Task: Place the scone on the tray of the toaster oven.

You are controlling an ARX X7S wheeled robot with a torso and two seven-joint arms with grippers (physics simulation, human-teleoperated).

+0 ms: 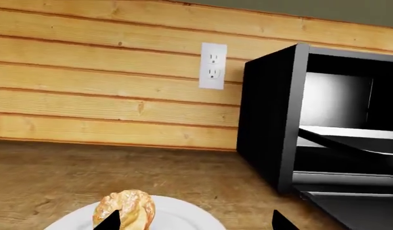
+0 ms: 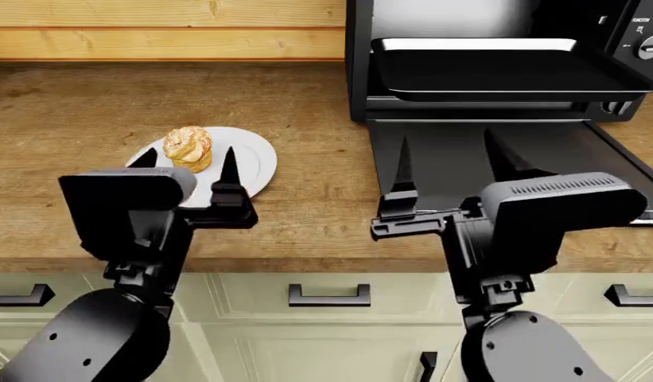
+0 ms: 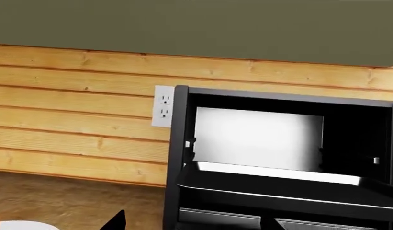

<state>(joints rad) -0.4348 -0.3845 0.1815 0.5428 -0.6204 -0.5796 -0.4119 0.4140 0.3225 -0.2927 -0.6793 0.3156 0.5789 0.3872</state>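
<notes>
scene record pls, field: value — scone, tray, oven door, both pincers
scone: on white plate, ungrasped
tray: empty, slid partway out of toaster oven
oven door: folded down, open
left pincer: open, short of the scone at the plate
right pincer: open, empty, over the door

Bright, even light – sharp renders, faint shadows – soft glare inside the toaster oven (image 3: 260,139).

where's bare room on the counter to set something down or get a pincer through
Bare wood lies on the counter left of the plate, and between the plate and the toaster oven. The tray is bare. It is crowded where the scone sits beyond the left pincer tips. The right pincer hangs over the dropped door.
</notes>
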